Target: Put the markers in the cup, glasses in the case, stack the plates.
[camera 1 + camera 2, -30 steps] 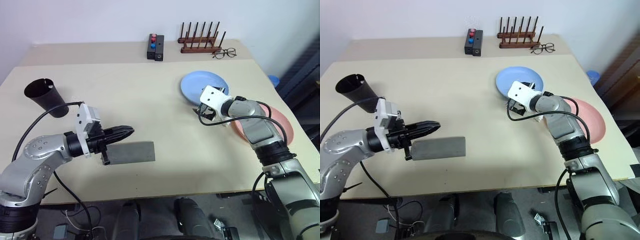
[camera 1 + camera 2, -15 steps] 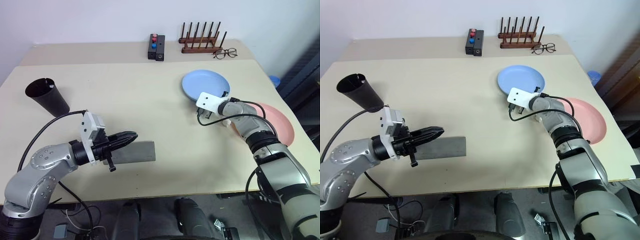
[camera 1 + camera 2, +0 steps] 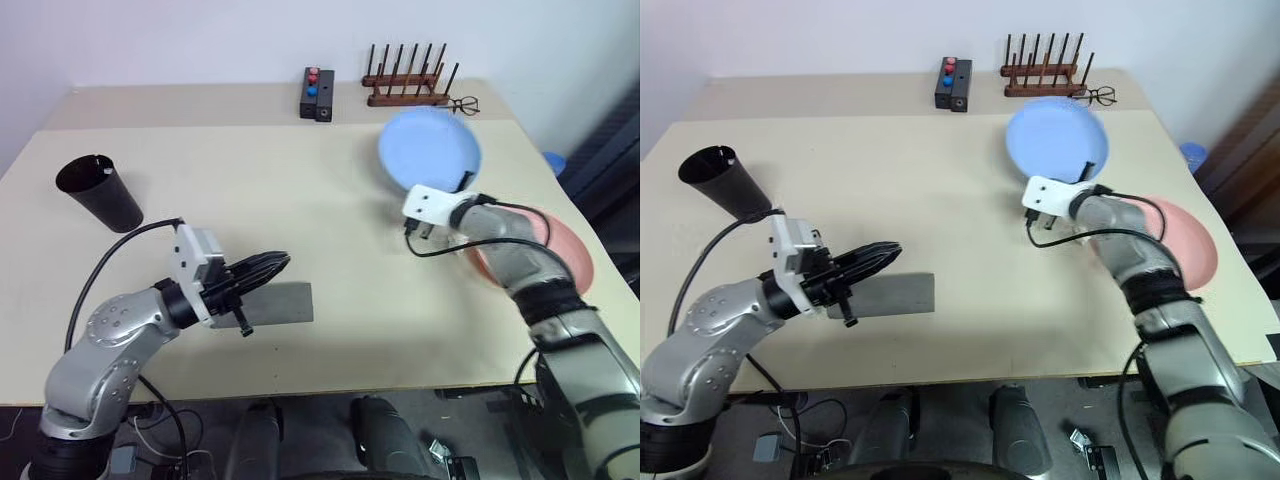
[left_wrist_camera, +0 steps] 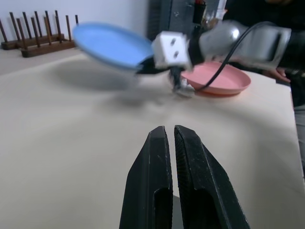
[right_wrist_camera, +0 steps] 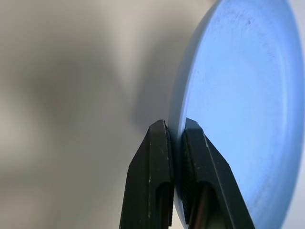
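Right gripper (image 5: 175, 131) pinching blue plate (image 5: 238, 95) rim

Bench (image 3: 300, 170) plain beige; plates: one light blue (image 3: 430, 147), one pink (image 3: 565, 250), both unpatterned. Cup (image 3: 98, 194) black, case (image 3: 278, 303) grey, rack (image 3: 408, 90) dark brown wood, small box (image 3: 317, 93) black with red and blue buttons. Both grippers, left (image 3: 272, 266) and right (image 5: 175, 131), have black fingers on white camera housings; arms silver-grey with black cables.
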